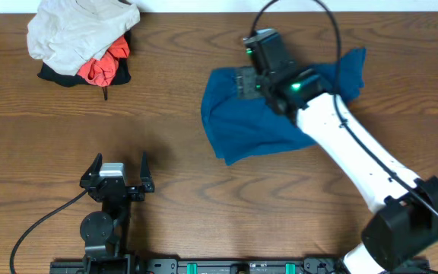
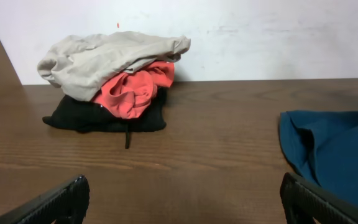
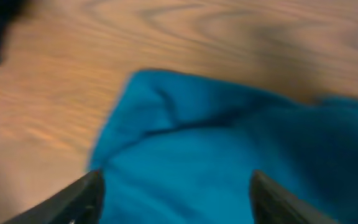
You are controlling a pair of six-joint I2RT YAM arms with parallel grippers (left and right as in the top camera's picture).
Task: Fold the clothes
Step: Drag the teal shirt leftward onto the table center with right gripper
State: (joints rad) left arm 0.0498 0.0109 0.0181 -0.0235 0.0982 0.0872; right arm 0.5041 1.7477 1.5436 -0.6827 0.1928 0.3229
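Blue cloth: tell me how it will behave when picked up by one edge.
Probably floppy: the blue cloth lies rumpled with soft folds, so it should sag from a pinch. Likely light, since it lies thin and low. Pushed, it may bunch on the wooden table rather than slide.

So there's a clothes pile (image 2: 114,81) on the wooden table (image 2: 216,143), right up against the white wall (image 2: 260,37). It's got a beige garment (image 2: 104,56) on top, a coral garment (image 2: 132,90) tucked under that, and a black garment (image 2: 79,115) at the bottom. A blue cloth (image 2: 337,152) lies well off to the pile's right. The left gripper (image 2: 185,202) has its fingers (image 2: 64,200) spread wide, closer to the camera than the pile.
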